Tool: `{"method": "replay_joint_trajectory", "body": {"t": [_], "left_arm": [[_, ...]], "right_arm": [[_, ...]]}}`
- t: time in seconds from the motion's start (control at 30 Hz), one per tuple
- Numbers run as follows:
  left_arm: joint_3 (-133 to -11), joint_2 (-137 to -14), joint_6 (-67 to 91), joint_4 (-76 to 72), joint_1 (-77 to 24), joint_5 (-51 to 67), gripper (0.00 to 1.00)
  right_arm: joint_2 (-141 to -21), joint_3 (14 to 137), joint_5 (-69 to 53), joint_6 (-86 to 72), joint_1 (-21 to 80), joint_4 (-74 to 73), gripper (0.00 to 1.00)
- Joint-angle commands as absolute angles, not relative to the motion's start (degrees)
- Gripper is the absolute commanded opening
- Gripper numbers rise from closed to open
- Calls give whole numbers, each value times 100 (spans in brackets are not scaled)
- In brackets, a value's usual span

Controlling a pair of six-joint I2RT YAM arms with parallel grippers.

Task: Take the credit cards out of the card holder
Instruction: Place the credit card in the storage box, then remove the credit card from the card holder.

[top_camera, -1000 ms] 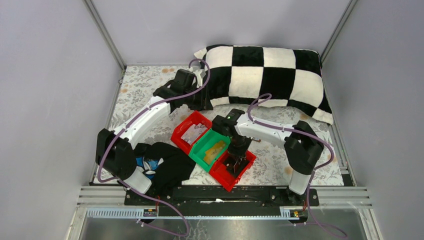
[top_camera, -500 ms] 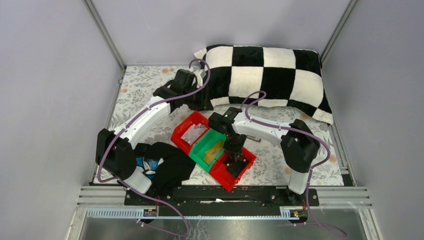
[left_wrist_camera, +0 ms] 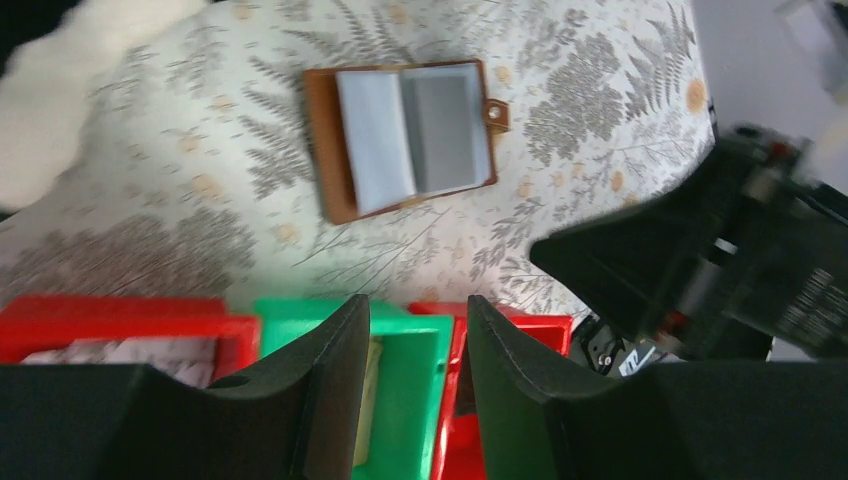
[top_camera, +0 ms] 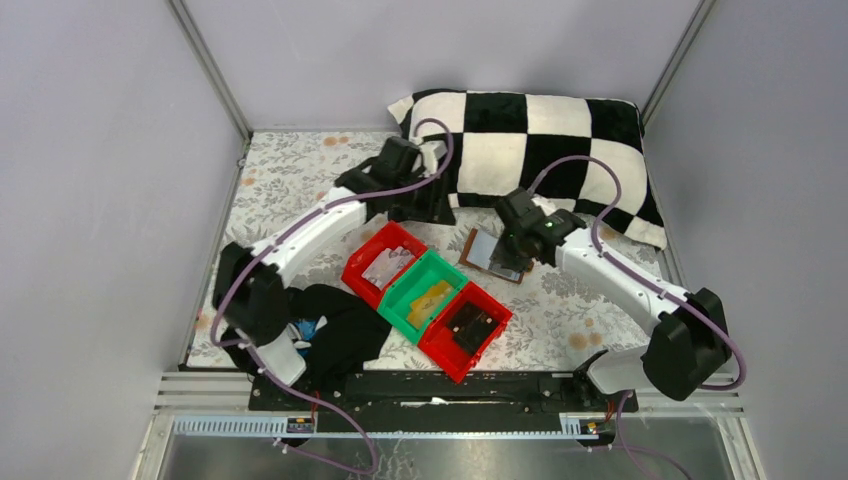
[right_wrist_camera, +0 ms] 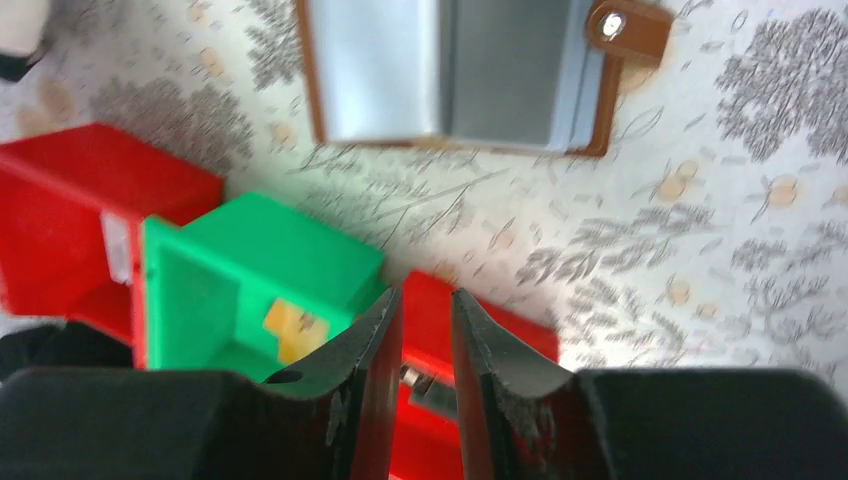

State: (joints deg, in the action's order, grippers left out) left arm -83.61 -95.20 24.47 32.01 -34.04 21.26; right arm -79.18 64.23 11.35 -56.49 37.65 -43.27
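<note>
The card holder (top_camera: 480, 248) lies open on the flowered table, brown outside, with two grey-blue inner panels facing up. It shows whole in the left wrist view (left_wrist_camera: 405, 140) and in part in the right wrist view (right_wrist_camera: 460, 75). I cannot tell whether the panels are credit cards or bare pockets. A pale flat piece (top_camera: 383, 266) lies in the far red bin. My right gripper (top_camera: 508, 252) hovers over the holder's right part, jaws slightly apart and empty (right_wrist_camera: 425, 330). My left gripper (top_camera: 432, 212) is behind and left of the holder, open and empty (left_wrist_camera: 418, 335).
Three bins stand in a diagonal row: a red one (top_camera: 362, 268), a green one (top_camera: 412, 298) with a yellow-tan piece (top_camera: 432, 297), and a red one (top_camera: 448, 352) with a black boxy object (top_camera: 470, 322). A checkered pillow (top_camera: 540, 150) lies at the back. Black cloth (top_camera: 340, 325) lies near left.
My right gripper has left the near red bin and swung back and right, over the card holder. The black object stays in the bin. My left gripper has shifted right.
</note>
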Motion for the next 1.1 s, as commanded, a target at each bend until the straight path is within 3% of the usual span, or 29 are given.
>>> {"method": "replay_joint_trajectory", "body": {"t": [0.0,0.3,0.57,1.07], "left_arm": [[-8919,-10241,2513,2809,-3777,2545,45],[-9500,-11788,2829,2262,-3944,3444,46],[-9729,-12664,3002,2043,-4008,3545,45],[-9837,-13069,3031,2132,-4008,3241,45]], "right_arm": [[-7883,5744,321,-4548,2938,-2920,32],[-8266,4757,-1106,-4118,1499,-1456,35],[-8659,4449,-1302,-3973,1299,-860,34],[-8821,4032,-1469,-3854,859,-406,35]]}}
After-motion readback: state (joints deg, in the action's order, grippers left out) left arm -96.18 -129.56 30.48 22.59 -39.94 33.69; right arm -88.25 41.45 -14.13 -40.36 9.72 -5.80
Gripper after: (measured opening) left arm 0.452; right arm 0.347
